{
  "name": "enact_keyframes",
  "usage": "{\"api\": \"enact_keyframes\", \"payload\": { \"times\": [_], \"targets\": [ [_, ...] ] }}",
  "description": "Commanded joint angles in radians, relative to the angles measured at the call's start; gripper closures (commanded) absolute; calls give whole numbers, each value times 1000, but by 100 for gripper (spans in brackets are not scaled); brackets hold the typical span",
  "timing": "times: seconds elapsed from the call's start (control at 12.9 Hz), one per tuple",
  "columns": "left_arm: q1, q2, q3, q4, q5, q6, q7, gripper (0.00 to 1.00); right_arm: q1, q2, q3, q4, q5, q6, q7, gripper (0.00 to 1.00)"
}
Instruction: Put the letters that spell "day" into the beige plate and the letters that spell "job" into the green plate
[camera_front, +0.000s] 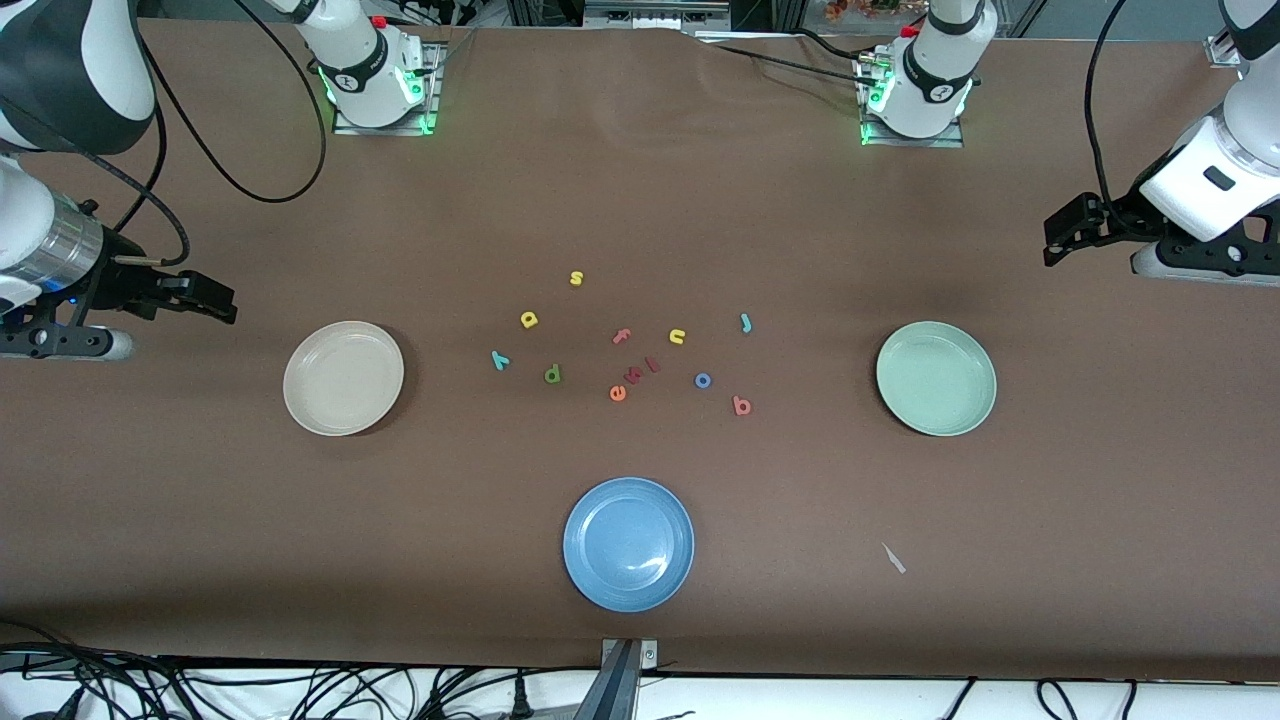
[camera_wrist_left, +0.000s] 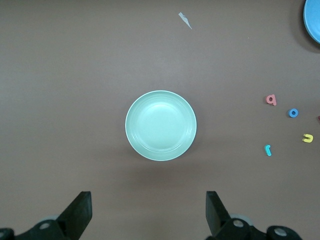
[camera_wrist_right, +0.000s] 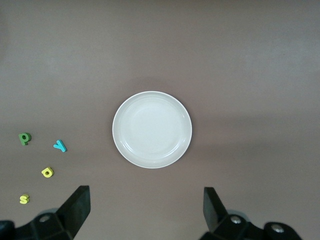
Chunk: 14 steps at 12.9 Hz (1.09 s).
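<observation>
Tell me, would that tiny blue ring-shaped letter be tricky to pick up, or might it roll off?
The blue "o" lies flat on the brown table, so it probably won't roll. It looks small and thin, likely very light; a pinch could skid it sideways. It seems solid enough to keep its shape.

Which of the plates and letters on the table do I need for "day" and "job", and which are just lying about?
Needed:
- beige plate
- green plate
- dark green "d", yellow "a", teal "y"
- teal "j", blue "o", salmon-red "b"

Lying about:
- blue plate
- yellow "s", yellow "n"
- pink "f", orange "e"
- white scrap
</observation>
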<state>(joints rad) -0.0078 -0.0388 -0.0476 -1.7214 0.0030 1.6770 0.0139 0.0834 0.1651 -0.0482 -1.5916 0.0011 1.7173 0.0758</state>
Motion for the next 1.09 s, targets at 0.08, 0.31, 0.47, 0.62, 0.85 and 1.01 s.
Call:
{"api": "enact_keyframes", "payload": {
  "times": [0.08, 0.31, 0.47, 0.62, 0.85, 1.01],
  "targets": [
    [0, 10, 2, 26, -20, -20, 21, 0, -1, -16, 2, -16, -15, 8, -7, 0],
    [0, 11, 2, 26, -21, -20, 18, 0, -1, -16, 2, -16, -15, 8, -7, 0],
    [0, 10, 2, 26, -21, -20, 18, 0, -1, -16, 2, -16, -15, 8, -7, 0],
    [-1, 8, -1, 26, -24, -23, 17, 0, -1, -16, 2, -16, -15, 8, -7, 0],
    [0, 10, -12, 39, -23, -32, 15, 0, -1, -16, 2, -16, -15, 8, -7, 0],
    [0, 11, -12, 39, -20, -34, 17, 0, -1, -16, 2, -16, -15, 8, -7, 0]
  ]
}}
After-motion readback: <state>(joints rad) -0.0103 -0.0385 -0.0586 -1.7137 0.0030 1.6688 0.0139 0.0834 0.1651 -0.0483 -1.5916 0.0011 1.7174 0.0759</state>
